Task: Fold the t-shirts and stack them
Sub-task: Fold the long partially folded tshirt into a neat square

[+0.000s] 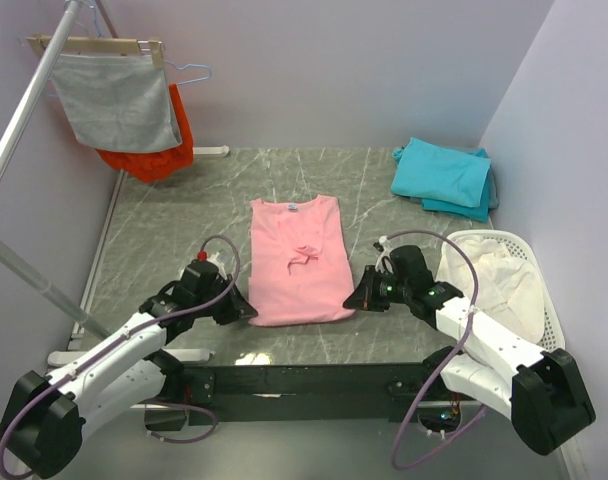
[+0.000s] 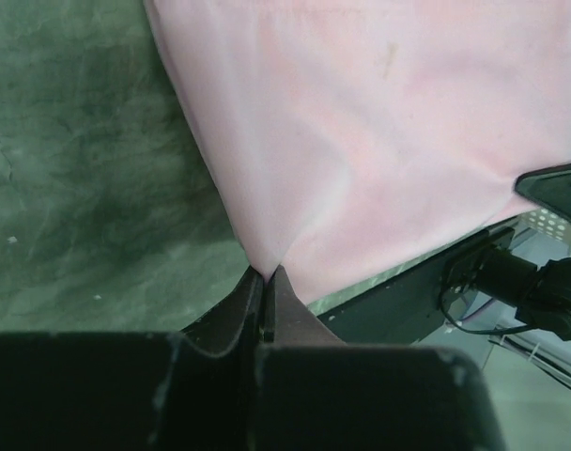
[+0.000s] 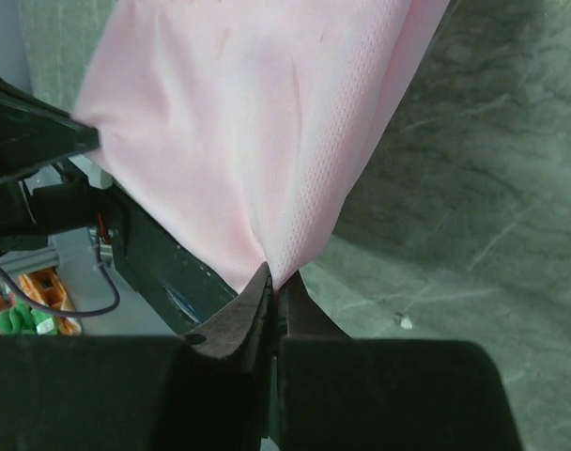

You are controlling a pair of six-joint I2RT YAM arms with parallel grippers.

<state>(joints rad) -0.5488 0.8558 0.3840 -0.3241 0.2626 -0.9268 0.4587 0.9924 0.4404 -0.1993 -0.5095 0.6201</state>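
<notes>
A light pink t-shirt [image 1: 296, 262] lies flat in the middle of the table, sleeves folded in, collar at the far end. My left gripper [image 1: 250, 312] is shut on its near left corner; the left wrist view shows the pink cloth [image 2: 361, 141] pinched between the left gripper's [image 2: 267, 274] closed fingers. My right gripper [image 1: 352, 299] is shut on the near right corner, and the right wrist view shows the fabric [image 3: 248, 141] drawn into the right gripper's [image 3: 274, 280] closed tips. A folded stack of teal t-shirts [image 1: 444, 176] rests at the far right.
A white laundry basket [image 1: 544, 300] with pale cloth stands at the right edge, beside my right arm. A grey cloth [image 1: 119, 100] and an orange-red garment [image 1: 154, 150] hang on a rack at the far left. A slanted metal pole [image 1: 24, 110] crosses the left side.
</notes>
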